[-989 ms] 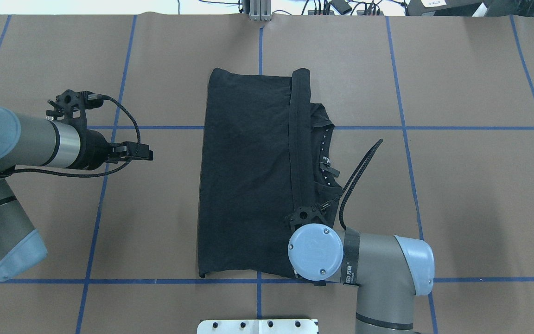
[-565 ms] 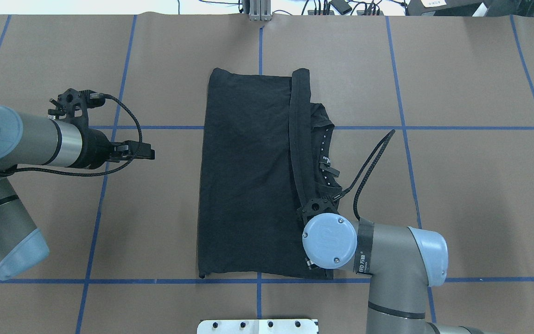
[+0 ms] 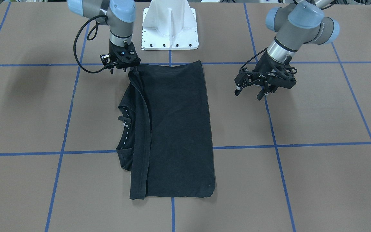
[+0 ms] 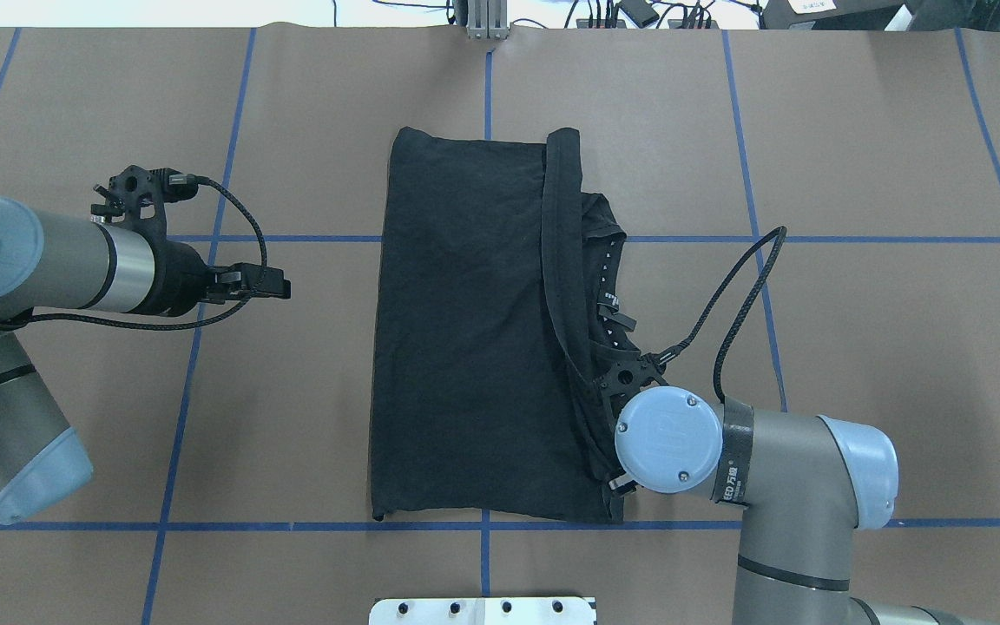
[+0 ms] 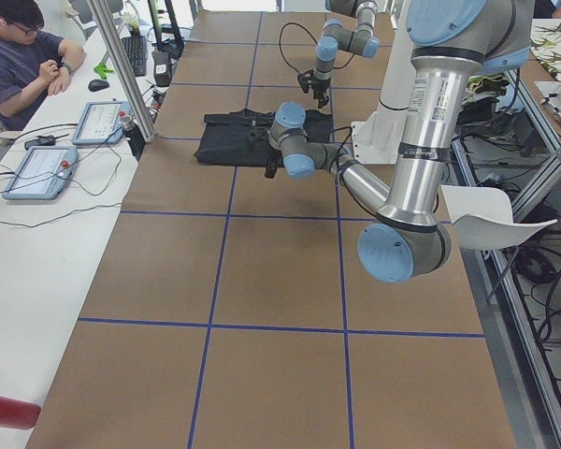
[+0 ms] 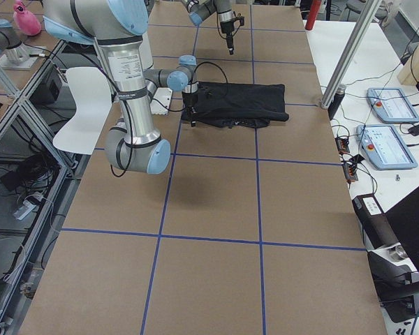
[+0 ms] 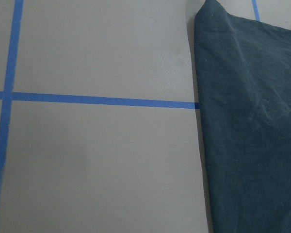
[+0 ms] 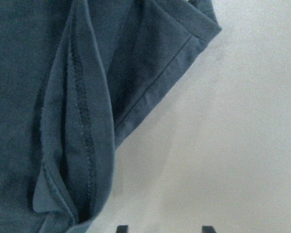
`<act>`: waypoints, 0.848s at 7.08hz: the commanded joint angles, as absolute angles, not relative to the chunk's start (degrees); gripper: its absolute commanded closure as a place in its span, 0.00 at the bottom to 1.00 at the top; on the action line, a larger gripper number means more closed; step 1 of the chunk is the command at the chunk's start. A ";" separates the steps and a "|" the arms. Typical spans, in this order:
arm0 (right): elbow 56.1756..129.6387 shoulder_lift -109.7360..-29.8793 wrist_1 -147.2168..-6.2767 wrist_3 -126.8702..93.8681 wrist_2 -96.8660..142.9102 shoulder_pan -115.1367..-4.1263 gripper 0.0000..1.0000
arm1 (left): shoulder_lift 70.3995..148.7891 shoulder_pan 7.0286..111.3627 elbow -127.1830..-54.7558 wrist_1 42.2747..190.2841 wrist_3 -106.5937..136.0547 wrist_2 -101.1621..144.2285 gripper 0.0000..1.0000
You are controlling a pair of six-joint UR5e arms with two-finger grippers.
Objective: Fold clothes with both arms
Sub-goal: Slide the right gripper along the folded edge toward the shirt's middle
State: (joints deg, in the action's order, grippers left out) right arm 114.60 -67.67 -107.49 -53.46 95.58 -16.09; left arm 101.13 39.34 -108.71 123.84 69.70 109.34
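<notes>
Since the folded black cloth T-shirt [image 4: 465, 347] ends just beside my right gripper [image 3: 122, 67], I hold it spread and empty, likely pre-grasp. Left gripper [image 3: 250, 91] hangs wide, well clear.

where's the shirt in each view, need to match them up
Front-facing: shirt at centre.
Overhead: centre.
Exterior left: small, upper middle.
Exterior right: upper middle.
Left wrist: along the right edge.
Right wrist: fills the left half.
Landmark: blue tape line meeting the shirt's plain long edge, also in front-facing and left wrist.
</notes>
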 commanded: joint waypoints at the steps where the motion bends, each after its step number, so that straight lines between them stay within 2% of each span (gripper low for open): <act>1: 114.18 -64.45 -107.32 -51.52 96.76 -18.88 0.37 | 101.25 39.29 -108.63 123.84 69.70 109.34 0.00; 3: 109.54 -57.25 -107.32 -51.50 96.77 -19.69 0.36 | 101.60 39.29 -108.55 123.84 69.70 109.34 0.00; 6: 105.73 -55.72 -107.31 -50.10 96.59 -20.21 0.35 | 101.78 39.29 -108.28 123.84 69.70 109.42 0.00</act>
